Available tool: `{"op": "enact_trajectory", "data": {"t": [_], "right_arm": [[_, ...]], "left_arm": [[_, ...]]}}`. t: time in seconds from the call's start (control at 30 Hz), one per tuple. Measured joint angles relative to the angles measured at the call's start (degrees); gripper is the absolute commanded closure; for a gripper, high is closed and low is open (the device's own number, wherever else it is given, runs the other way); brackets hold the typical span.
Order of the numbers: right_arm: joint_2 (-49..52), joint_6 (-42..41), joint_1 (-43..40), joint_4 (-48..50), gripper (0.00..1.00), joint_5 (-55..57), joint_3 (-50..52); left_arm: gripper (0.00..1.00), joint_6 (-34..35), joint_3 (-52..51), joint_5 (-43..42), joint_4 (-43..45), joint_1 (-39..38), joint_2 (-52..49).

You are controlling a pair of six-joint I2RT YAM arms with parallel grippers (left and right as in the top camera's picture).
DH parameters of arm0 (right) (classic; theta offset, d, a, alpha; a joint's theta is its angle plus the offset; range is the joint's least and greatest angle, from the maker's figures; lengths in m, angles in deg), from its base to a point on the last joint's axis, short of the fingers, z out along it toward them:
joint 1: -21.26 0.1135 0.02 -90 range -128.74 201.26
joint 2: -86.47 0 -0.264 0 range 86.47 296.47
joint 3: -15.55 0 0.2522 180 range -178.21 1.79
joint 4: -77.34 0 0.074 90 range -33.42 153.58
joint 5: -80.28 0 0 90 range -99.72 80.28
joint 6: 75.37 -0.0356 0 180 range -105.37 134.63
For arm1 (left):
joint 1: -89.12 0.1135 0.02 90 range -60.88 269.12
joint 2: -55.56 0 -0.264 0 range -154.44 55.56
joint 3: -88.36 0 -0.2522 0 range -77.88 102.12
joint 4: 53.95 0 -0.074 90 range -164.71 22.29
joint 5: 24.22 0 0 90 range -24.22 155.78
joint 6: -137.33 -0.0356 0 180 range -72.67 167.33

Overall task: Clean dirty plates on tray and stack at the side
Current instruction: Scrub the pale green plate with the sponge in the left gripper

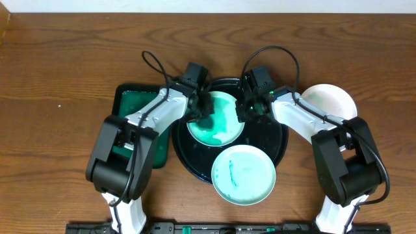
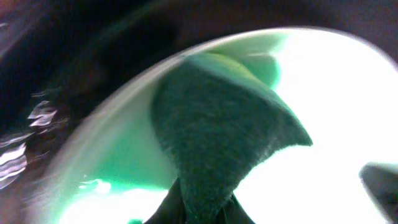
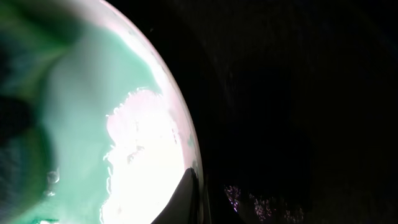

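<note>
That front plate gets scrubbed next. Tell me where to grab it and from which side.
Grip the front plate by its near rim, coming in from the near side. That part appears to jut past the black tray's raised rim, so one of the fingers can likely slip under while the other presses on top. The shallow, streaked middle offers nothing to pinch.

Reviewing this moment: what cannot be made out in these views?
Overhead: the fingertips of the left gripper, hidden under its own wrist; its sponge shows as a dark green patch on the plate.
Overhead: what the green tray holds, covered by the left arm.
Right wrist: whether the right gripper grips the rim of the smeared plate; only the tips of its two fingers show at the bottom edge.
</note>
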Motion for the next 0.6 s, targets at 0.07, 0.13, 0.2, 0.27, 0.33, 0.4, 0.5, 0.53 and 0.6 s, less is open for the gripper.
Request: {"op": "enact_trajectory", "data": {"t": [0.07, 0.13, 0.2, 0.27, 0.33, 0.4, 0.5, 0.53, 0.6], "right_arm": [[0.00, -0.04, 0.00, 0.02, 0.99, 0.04, 0.00], [0.00, -0.04, 0.00, 0.02, 0.99, 0.04, 0.00], [0.00, -0.04, 0.00, 0.04, 0.99, 0.07, 0.00], [0.00, -0.04, 0.00, 0.07, 0.99, 0.07, 0.00], [0.00, -0.04, 0.00, 0.07, 0.99, 0.07, 0.00], [0.00, -0.04, 0.00, 0.07, 0.99, 0.07, 0.00], [0.00, -0.04, 0.00, 0.09, 0.99, 0.07, 0.00], [0.00, -0.04, 0.00, 0.09, 0.99, 0.07, 0.00], [0.00, -0.04, 0.00, 0.11, 0.99, 0.07, 0.00]], "left_arm": [[0.93, 0.22, 0.02, -1.70, 1.46, -0.72, -0.44], [0.93, 0.46, 0.11, -2.78, 2.08, -1.44, -0.76], [0.93, 0.66, 0.26, -4.09, 2.45, -2.12, -1.07], [0.93, 0.66, 0.31, -5.95, 2.67, -2.80, -1.31], [0.93, 0.50, 0.31, -8.35, 2.75, -3.43, -1.64], [0.93, 0.00, 0.31, -11.02, 2.69, -3.82, -1.97], [0.92, -0.63, 0.31, -13.60, 1.42, -3.91, -2.12], [0.93, -0.74, 0.31, -14.32, 0.61, -3.93, -2.14], [0.93, -0.92, 0.39, -15.21, -1.01, -3.98, -2.16]]}}
